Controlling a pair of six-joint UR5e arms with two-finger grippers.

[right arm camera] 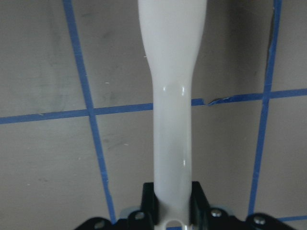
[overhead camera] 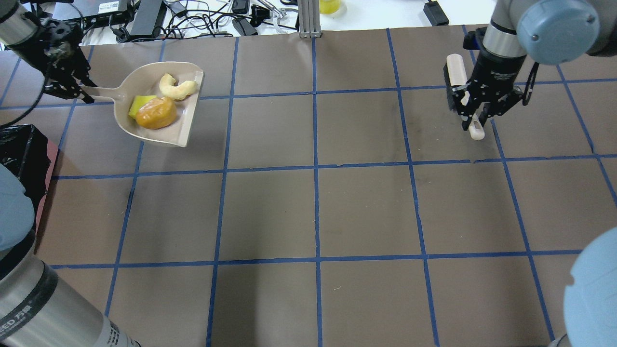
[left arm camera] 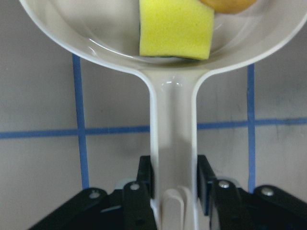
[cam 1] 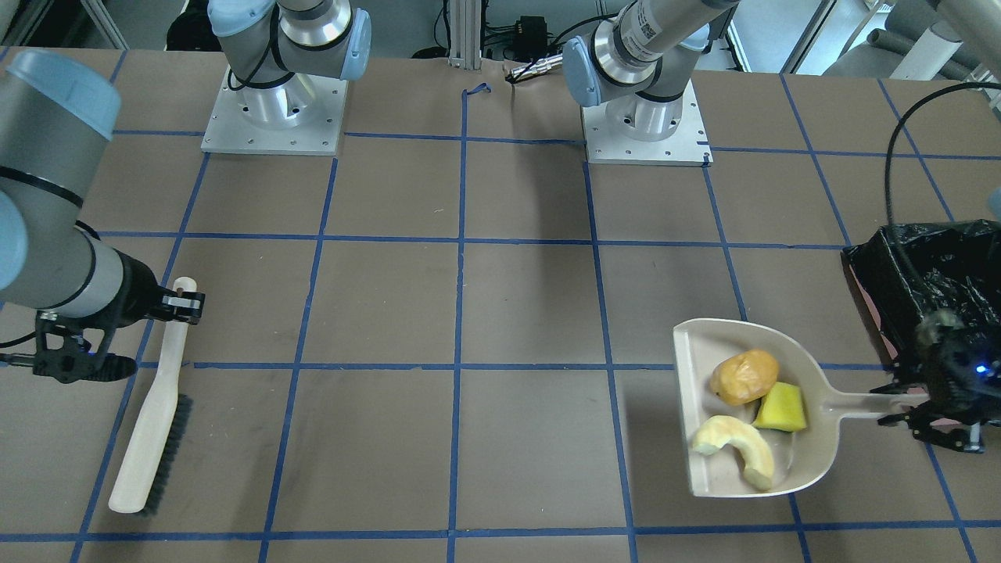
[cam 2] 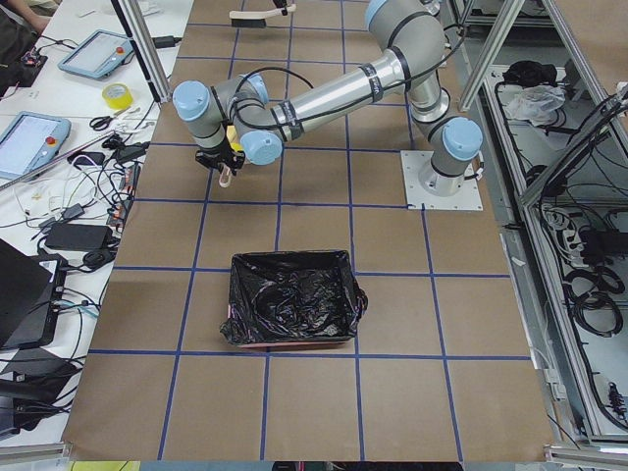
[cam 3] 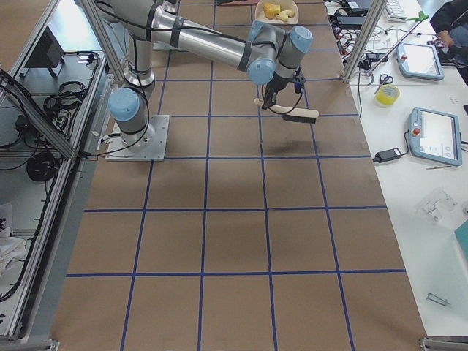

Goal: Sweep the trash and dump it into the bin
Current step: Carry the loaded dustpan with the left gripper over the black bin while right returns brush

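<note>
My left gripper (overhead camera: 72, 87) is shut on the handle of a beige dustpan (overhead camera: 188, 118), which it holds level; it also shows in the front view (cam 1: 931, 407). In the pan lie the golden-brown potato (overhead camera: 155, 113), the yellow sponge (overhead camera: 139, 103) and the pale crescent piece (overhead camera: 177, 86). The bin (overhead camera: 19, 154), lined with black plastic, stands near the table's left edge, apart from the pan. My right gripper (overhead camera: 475, 113) is shut on the handle of a cream brush (overhead camera: 455, 72) with dark bristles, held above the table at the far right.
Both arm bases (cam 1: 274, 109) stand at the robot's edge of the table. Cables and devices (overhead camera: 193, 19) lie on the white bench beyond the far edge. The brown tabletop carries a grid of blue tape (overhead camera: 315, 168).
</note>
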